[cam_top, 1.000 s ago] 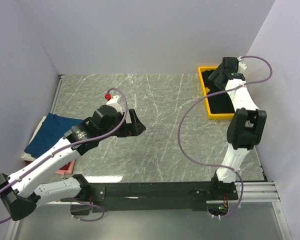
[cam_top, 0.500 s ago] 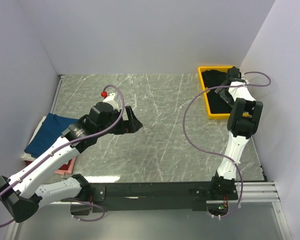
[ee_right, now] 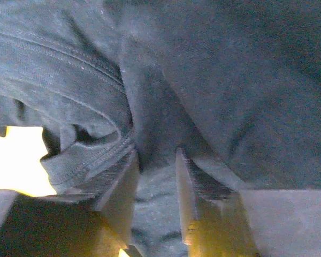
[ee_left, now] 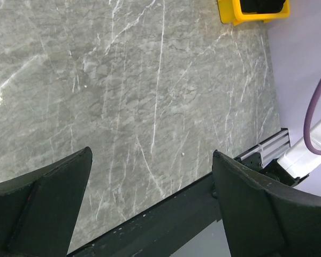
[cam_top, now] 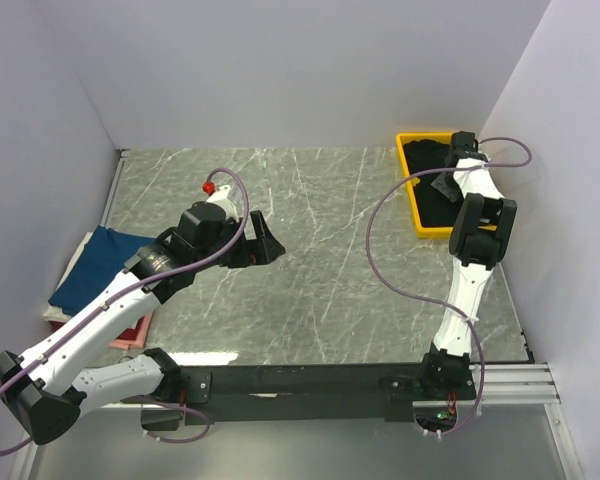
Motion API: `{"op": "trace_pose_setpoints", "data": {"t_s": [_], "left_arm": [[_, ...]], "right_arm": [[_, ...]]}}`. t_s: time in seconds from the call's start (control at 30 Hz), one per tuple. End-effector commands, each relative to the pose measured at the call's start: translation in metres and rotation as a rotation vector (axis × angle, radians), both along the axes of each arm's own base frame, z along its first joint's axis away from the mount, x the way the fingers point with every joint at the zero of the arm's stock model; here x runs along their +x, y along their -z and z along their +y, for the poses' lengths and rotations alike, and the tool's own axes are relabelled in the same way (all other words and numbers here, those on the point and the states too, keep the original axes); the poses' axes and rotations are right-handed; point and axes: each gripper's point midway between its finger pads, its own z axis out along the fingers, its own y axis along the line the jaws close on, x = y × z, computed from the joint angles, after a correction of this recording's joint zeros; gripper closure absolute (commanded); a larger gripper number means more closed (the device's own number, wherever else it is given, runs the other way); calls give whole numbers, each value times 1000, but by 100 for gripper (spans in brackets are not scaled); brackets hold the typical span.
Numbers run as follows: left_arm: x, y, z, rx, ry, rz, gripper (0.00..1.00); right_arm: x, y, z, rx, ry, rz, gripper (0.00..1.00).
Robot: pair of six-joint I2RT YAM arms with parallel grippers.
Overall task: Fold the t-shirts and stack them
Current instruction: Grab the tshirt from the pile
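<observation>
R tool (ee_right: pixel 155 155) now lower in yellow tray (cam_top: pixel 410 190), tight on black t-shirt (ee_right: pixel 230 80) fold; L tool (ee_left: pixel 151 154) wide open, empty.

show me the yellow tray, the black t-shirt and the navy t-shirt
yellow tray (cam_top: pixel 406 160), top external view, its left rim
black t-shirt (cam_top: pixel 432 205), top external view, cloth lying in the tray
navy t-shirt (cam_top: pixel 100 262), top external view, middle of the folded top

A yellow rectangular tray (cam_top: pixel 410 180) sits at the far right corner of the grey marble-patterned table (cam_top: pixel 320 230), near the pale right wall (cam_top: pixel 570 150). A black rail (cam_top: pixel 310 380) spans the table's near edge.
</observation>
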Motion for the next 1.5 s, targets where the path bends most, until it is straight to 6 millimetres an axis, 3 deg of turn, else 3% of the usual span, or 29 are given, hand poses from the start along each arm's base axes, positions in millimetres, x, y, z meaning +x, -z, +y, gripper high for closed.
{"op": "trace_pose_setpoints", "data": {"t_s": [0.0,0.17,0.2,0.3,0.37,0.47,0.63,1.07,1.17,1.23,1.27,1.3,1.33,1.37,1.43,1.47], "left_arm": [[3,-13,-3,-22,25,-48,0],[3,-15,-3,-29,26,-50,1],[3,-16,-3,-30,27,-51,1],[2,-17,-4,-34,29,-54,1],[2,-17,-4,-37,32,-55,1],[2,-18,-6,-43,38,-56,1],[2,-20,-8,-53,49,-59,0],[3,-23,-12,-63,68,-74,1],[5,-25,-12,-64,65,-79,0],[6,-25,-14,-67,65,-78,1],[6,-26,-14,-70,66,-79,1],[7,-26,-15,-70,65,-81,1],[7,-27,-15,-72,64,-81,1],[8,-27,-15,-71,65,-82,1],[9,-32,-15,-76,59,-92,0],[9,-32,-14,-75,54,-95,1]], "right_arm": [[5,5,3,9,-51,29,61],[9,12,7,32,-85,35,79],[9,13,10,42,-91,34,88],[9,8,11,47,-89,21,100],[8,1,11,37,-80,6,100],[8,-23,15,26,-67,-60,100],[4,-81,20,-26,-32,-201,100],[-37,-196,39,-151,28,-458,100],[-48,-243,48,-197,30,-530,100],[-57,-285,57,-236,25,-592,100],[-63,-317,62,-249,19,-645,100],[-67,-334,66,-272,5,-668,100],[-69,-350,83,-276,-29,-695,100],[-78,-385,87,-292,-31,-755,100],[-86,-419,108,-310,-83,-806,100],[-97,-454,112,-316,-87,-862,100]]}}
